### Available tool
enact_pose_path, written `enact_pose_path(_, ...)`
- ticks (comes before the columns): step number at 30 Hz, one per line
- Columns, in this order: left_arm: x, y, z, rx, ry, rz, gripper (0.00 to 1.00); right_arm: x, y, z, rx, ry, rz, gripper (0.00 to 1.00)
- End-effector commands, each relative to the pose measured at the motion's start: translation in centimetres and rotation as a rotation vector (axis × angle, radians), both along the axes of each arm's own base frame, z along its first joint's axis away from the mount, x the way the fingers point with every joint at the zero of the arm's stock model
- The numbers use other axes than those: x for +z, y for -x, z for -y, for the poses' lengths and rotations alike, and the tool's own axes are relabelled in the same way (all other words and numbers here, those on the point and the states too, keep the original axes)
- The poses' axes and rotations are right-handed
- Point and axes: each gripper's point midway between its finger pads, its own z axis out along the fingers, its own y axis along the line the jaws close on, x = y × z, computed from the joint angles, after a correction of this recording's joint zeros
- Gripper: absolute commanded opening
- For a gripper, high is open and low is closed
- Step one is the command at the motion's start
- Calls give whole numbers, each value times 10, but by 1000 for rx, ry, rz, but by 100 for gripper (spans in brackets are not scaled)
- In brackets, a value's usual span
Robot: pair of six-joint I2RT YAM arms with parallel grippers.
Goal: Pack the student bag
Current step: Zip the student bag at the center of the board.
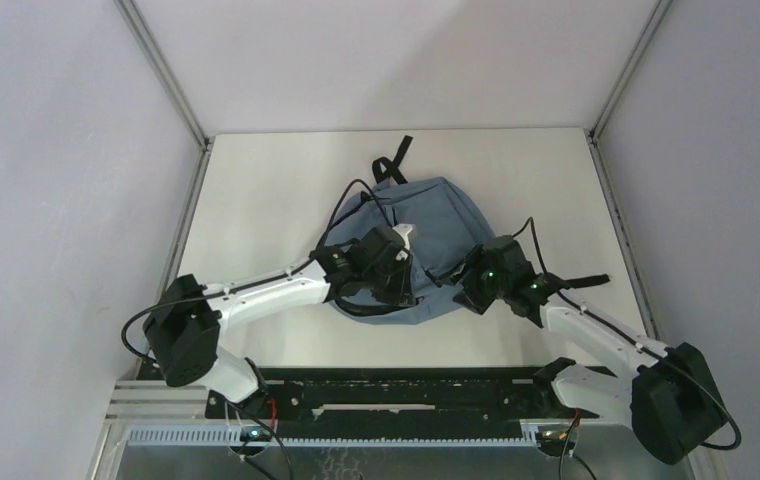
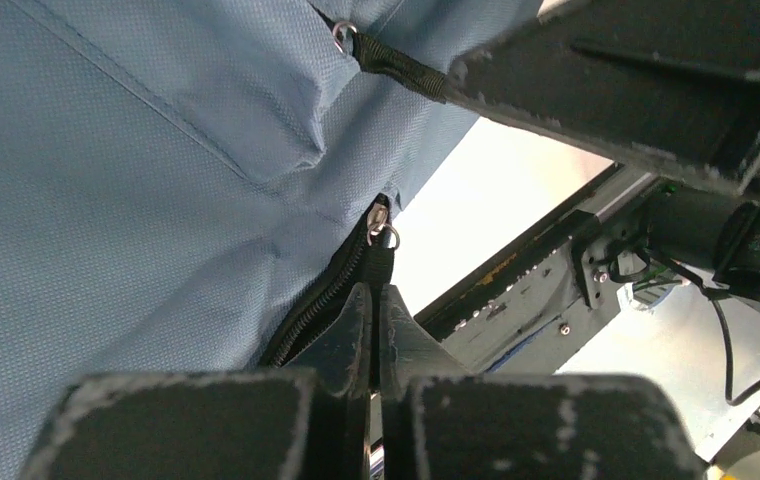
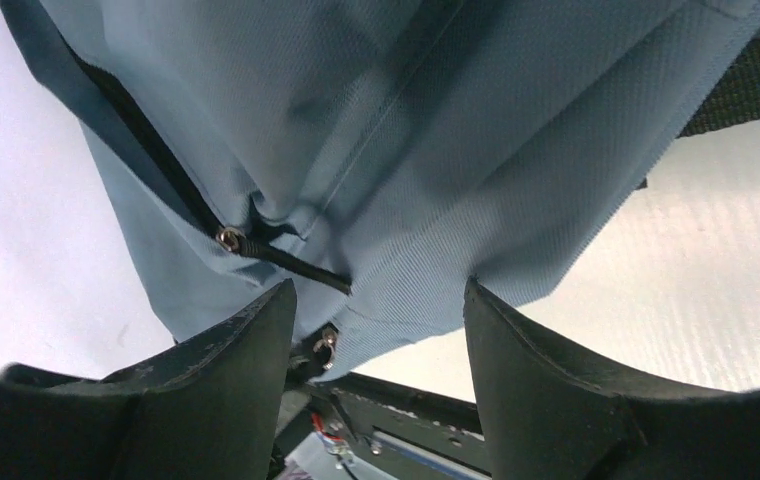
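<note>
Clenched seemingly on the zipper pull [image 2: 384, 262], the left gripper [image 2: 372, 310] should draw it steadily; the right gripper [image 3: 376, 290], released astride the bag's [image 3: 516, 150] edge, should pinch fabric to brace.

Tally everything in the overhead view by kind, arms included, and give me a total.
Student bag: 1
Robot arms: 2 (left arm, right arm)
Small white thing over the bag, too small to identify: 1
Total: 4
</note>
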Motion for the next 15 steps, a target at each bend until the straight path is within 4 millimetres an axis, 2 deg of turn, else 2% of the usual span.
enact_pose_path(1, 13, 10, 2, -49, 75, 21, 0, 8, -13, -18, -61, -109, -17, 70)
enact_pose_path(8, 5, 9, 2, -45, 53, 12, 0, 0, -19, -31, -85, -144, -53, 62)
enact_pose_path(15, 7, 8, -2, -60, 44, 34, 0, 2, -18, -30, -79, -82, -39, 59)
